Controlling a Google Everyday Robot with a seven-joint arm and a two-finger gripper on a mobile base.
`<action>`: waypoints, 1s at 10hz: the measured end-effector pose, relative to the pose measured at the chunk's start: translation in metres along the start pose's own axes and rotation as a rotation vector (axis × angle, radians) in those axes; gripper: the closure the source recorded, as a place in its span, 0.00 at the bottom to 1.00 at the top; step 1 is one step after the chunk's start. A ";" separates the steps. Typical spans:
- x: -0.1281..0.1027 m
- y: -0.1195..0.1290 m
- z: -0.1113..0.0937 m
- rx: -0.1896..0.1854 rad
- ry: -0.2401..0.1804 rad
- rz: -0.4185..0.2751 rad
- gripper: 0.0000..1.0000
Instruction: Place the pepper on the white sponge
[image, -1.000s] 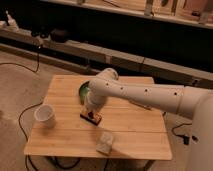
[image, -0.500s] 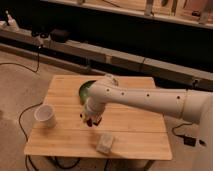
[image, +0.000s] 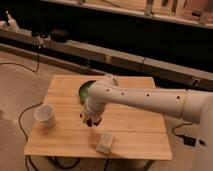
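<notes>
Hand (image: 90, 120) hovering up-left of sponge (image: 105, 143), apparently pinching pepper (image: 96, 120) mid-body; pepper looking light, slick, needing firm grip.

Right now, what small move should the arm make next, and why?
Probably shift the gripper a little toward the table's front edge and to the picture's right, until it is over the white sponge. A reddish piece, likely the pepper, shows at the gripper's tip, and the sponge lies bare just beyond it.
</notes>
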 end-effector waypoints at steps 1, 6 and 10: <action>-0.009 0.003 0.000 -0.009 -0.004 -0.001 0.83; -0.075 0.029 -0.003 -0.052 -0.022 0.019 0.83; -0.098 0.039 0.005 0.100 -0.017 0.082 0.83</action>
